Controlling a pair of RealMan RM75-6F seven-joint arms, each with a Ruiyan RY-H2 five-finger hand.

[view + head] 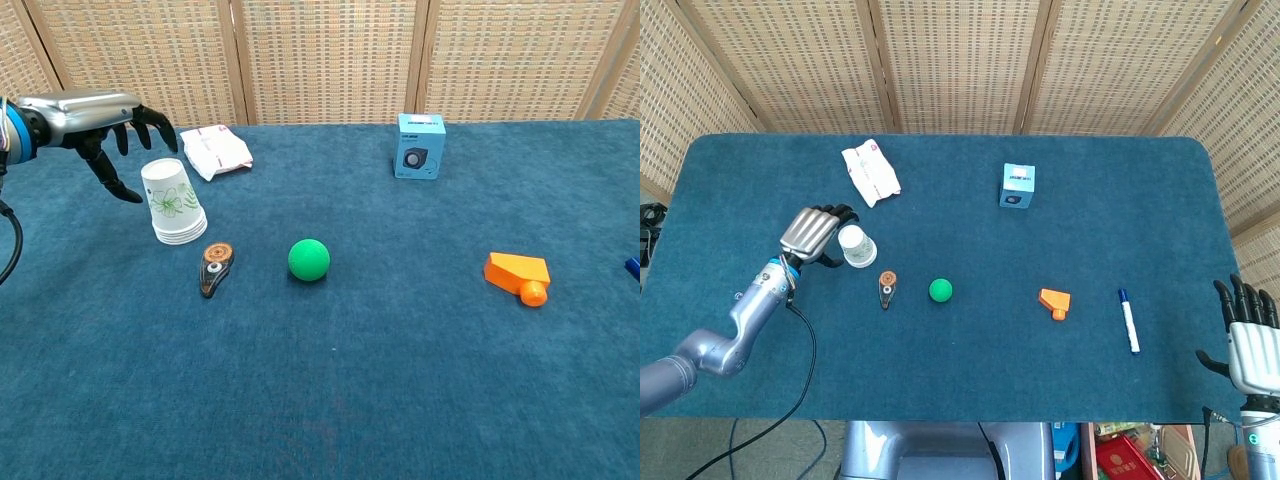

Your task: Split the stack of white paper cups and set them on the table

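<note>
The left robot hand (815,232) hovers at the left of the frame, fingers spread and curved with nothing in them, just beside the stack of paper cups (856,245). In the chest view its dark fingertips (150,122) arch above and just left of the stack (172,201); whether any of them touches it cannot be told. The cups are nested upside down on the blue bench (970,370), white with a green leaf print.

Near the stack lower down lies a small correction tape dispenser, and right of that a green ball (940,290). A white crumpled packet (870,172) sits above the stack, a light blue box (1017,185) in the upper middle. To the right are an orange block (1054,301) and a pen (1127,320).

The right robot hand (1248,338) is at the lower right corner, off the bench edge, fingers straight and apart, empty.
</note>
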